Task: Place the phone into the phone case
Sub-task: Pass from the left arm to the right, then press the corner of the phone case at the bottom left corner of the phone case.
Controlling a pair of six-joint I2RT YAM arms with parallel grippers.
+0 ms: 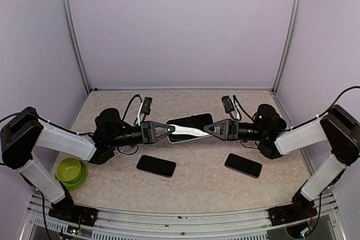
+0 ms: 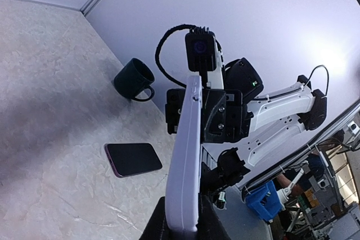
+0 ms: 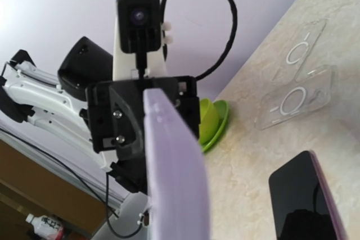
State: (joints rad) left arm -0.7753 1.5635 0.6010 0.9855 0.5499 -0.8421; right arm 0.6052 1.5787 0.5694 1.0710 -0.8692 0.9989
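Two pairs of fingers (image 1: 160, 131), phone (image 1: 191, 132) pinched between

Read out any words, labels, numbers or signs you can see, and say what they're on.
No readable text anywhere.
The bottle label beyond the table is too blurred to read.
The clear cases carry only ring-and-bar marks, no letters.

Held phone (image 3: 174, 167) pale lilac, perhaps; bowl (image 1: 71, 171) lime green; mug (image 2: 134, 80) dark green.
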